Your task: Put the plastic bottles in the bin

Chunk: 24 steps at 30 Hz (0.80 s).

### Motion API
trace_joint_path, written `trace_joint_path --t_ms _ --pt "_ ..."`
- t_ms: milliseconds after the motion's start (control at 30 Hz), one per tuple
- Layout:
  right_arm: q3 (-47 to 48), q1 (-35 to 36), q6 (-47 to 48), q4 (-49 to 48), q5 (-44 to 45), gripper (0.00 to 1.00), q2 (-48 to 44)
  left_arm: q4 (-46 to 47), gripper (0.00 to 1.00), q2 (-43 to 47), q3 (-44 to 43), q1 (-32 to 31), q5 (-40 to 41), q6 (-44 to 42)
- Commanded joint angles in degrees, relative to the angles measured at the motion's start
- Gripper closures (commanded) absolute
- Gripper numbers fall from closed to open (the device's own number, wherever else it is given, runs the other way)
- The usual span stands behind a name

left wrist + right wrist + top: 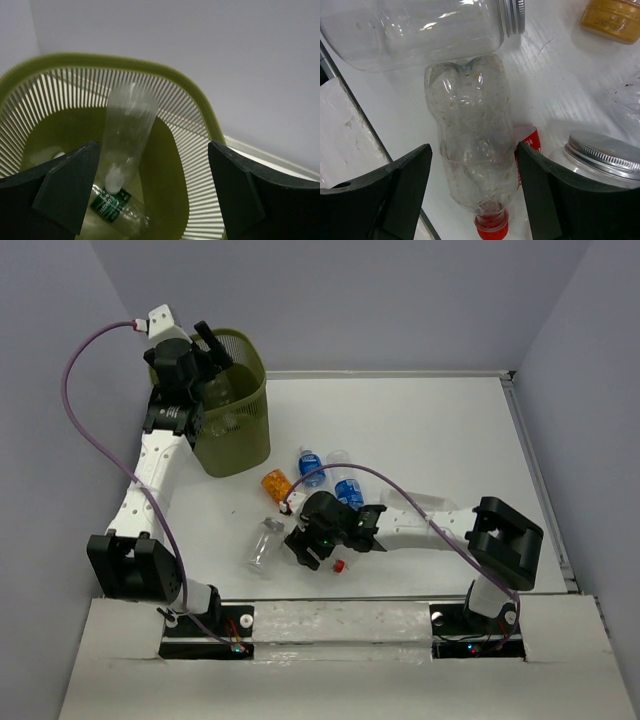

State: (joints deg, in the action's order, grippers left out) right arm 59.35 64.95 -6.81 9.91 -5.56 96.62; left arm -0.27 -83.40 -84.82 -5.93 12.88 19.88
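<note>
Jaws on my left arm stand spread above the olive-green mesh bin (200, 107), a clear plastic bottle (127, 130) inside it. Right jaws straddle a clear red-capped bottle (472, 135) lying on the white bench (560, 90); pinching or not, I cannot tell.

White table (430, 430): bin (245, 435) far left; blue-label bottles (312, 466), orange bottle (275, 483), clear jar (265, 543) centre.

Bright, even light, soft shadows; upright bottle (127, 132) looks blurred.
</note>
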Motion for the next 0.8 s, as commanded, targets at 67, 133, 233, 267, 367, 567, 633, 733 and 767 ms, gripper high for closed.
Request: trace_joint_path --t_ms 67,133,233,267,367,567,633,733,767 --pt "3.05 0.88 0.31 -0.16 2.04 0.20 2.17 1.68 0.01 14.03 9.65 -0.48 -11.91 3.33" --pt "3.31 0.88 0.13 -0.16 2.48 0.20 2.87 -0.50 0.01 19.38 14.05 -0.83 -15.49 2.71" --pt "3.14 0.88 -0.48 -0.77 3.54 0.47 2.61 -4.72 0.01 24.40 18.79 -1.01 -19.19 1.13" --pt "2.70 0.88 -0.92 -0.86 3.98 0.53 1.65 -7.35 0.01 27.73 19.85 -1.01 -20.08 0.78" --pt "1.13 0.88 -1.80 -0.60 5.12 0.59 -3.25 -14.37 0.01 33.62 22.76 -1.01 -23.95 -0.72" --pt "3.47 0.88 -1.81 -0.33 8.19 0.69 -14.17 -28.19 0.01 42.07 28.47 -1.01 -30.02 -0.11" --pt "6.11 0.88 -0.76 -0.42 11.44 0.71 -15.84 -30.83 0.01 43.57 31.46 -1.01 -31.60 0.34" --pt "13.40 0.18 2.32 -1.03 15.22 0.73 -15.76 -36.09 0.01 47.26 34.62 -1.01 -32.57 0.34" --pt "15.33 -0.52 3.98 -1.38 15.75 0.73 -15.59 -37.42 0.01 47.10 35.07 -1.18 -31.70 0.07"
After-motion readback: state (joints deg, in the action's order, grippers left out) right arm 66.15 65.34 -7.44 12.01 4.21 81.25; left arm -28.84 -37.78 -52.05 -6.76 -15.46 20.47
